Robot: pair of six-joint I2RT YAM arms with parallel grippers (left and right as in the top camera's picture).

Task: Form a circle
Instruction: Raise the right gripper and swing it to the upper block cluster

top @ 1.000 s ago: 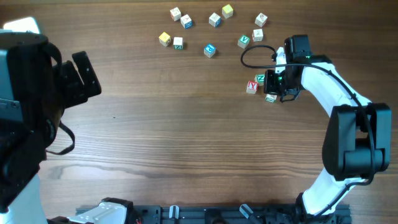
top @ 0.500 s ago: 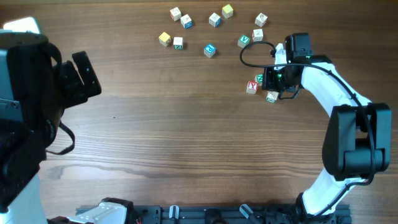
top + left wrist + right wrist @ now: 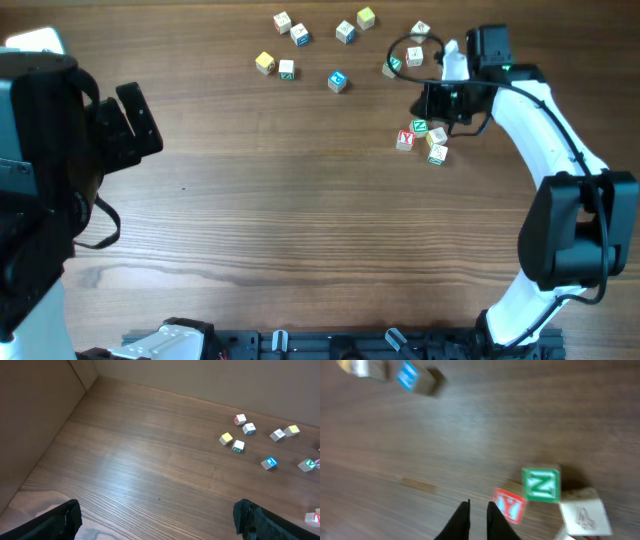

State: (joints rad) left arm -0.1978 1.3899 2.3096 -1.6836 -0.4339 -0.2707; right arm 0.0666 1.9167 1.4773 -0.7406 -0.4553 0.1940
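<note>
Blocks for the circle sit toward the right side of the table, just in front of the right gripper. From above you can count four of them: a red Y block, a green Z block, a pale block beside the Z, and a last block right below that one. They are close together or touching. To me they look like a small clump or a bent row, not a closed ring yet. In the right wrist view the red Y and the green Z touch at a corner. The right gripper's fingers are almost together with a thin gap, and nothing is between them. Your left gripper is spread wide, holds nothing and waits far off on the left side. About ten loose blocks lie scattered along the far side of the table, well apart from the clump. So I think you are partway there. You most likely need to bring one more block over and nudge the others until the ring closes.
</note>
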